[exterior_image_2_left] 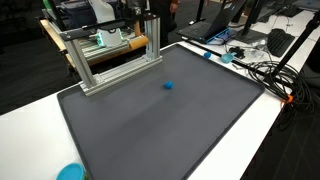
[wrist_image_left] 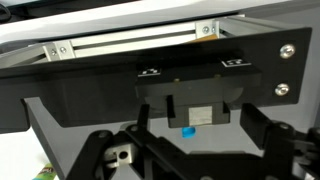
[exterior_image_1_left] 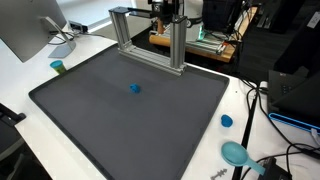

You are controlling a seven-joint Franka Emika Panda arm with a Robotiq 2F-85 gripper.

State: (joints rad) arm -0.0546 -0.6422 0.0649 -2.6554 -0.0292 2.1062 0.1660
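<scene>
A small blue block (exterior_image_1_left: 135,88) rests near the middle of the dark mat (exterior_image_1_left: 90,110). It lies well apart from the metal frame (exterior_image_1_left: 178,45).

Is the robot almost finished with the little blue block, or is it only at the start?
Only at the start. Nothing looks done: the blue block lies alone on the dark mat, untouched. In hand: the open end effector is well away from it, with the block showing between its fingers in the wrist view. Left: probably reaching it and gripping it.

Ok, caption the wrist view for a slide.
Gripper, jaws open, facing a small blue block centred ahead, with an aluminium frame rail beyond.
</scene>
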